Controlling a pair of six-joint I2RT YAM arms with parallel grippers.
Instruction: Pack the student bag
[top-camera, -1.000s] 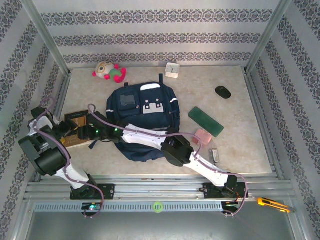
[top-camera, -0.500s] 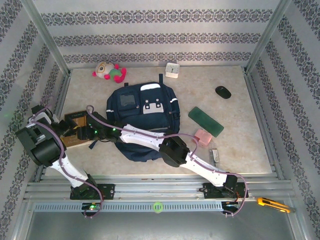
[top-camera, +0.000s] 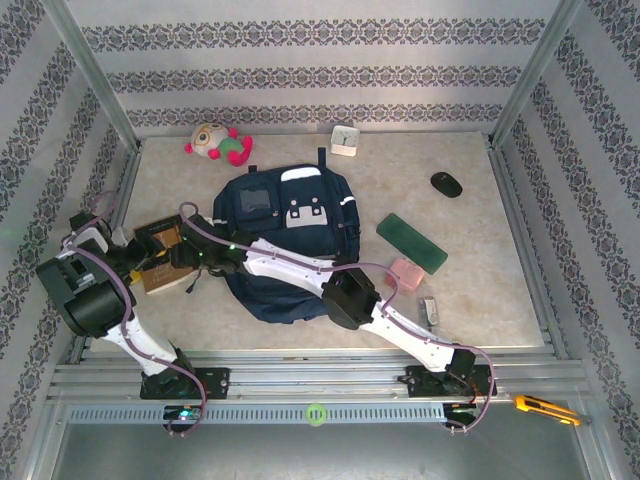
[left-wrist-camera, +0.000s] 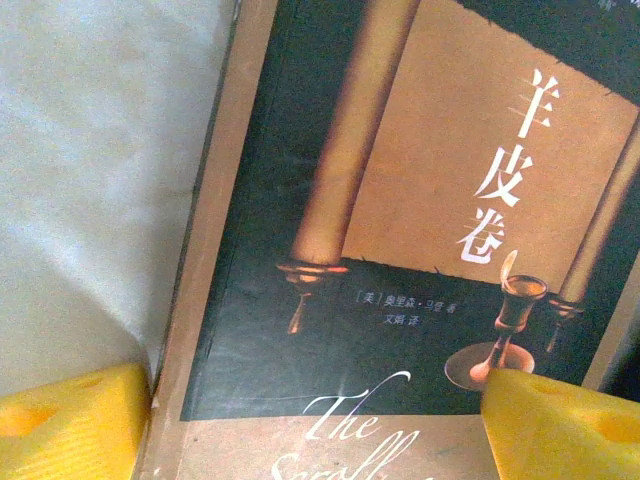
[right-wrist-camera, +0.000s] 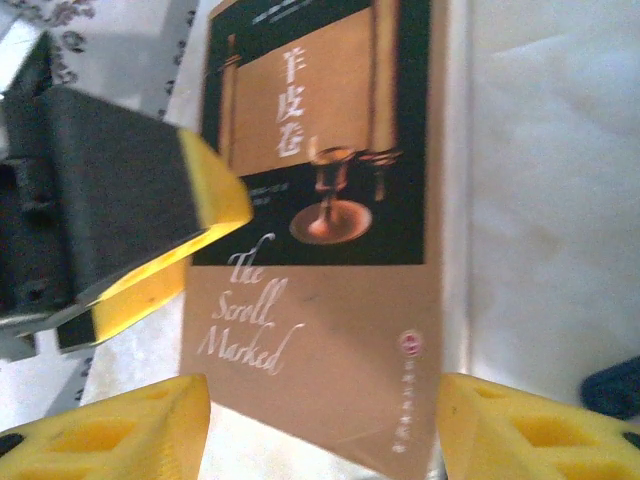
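I am working over a beige stone-patterned table boxed in by patterned walls.

**Top view.** The student bag is lying flat at the table's centre with its front pockets facing up. I cannot tell whether its main compartment is unzipped. A book is lying to its left, outside it. The left gripper and right gripper are both crowding that book, and the right arm is stretching across the bag's lower part.

**Left wrist view.** The left gripper's jaws are standing wide. One fingertip is hanging off the book's edge over the table and the other is above the cover. It is grasping nothing.

**Right wrist view.** The right gripper's jaws are standing apart with the book's near end between them, not visibly pinching it. A left-gripper finger is sitting at the cover's left edge.

**Hazards, in my judgement.**
- The two sets of fingers are working close enough to collide.
- A grip on one end is risking the book pivoting and dropping.
- The arm crossing the bag is liable to drag it or pin its opening.
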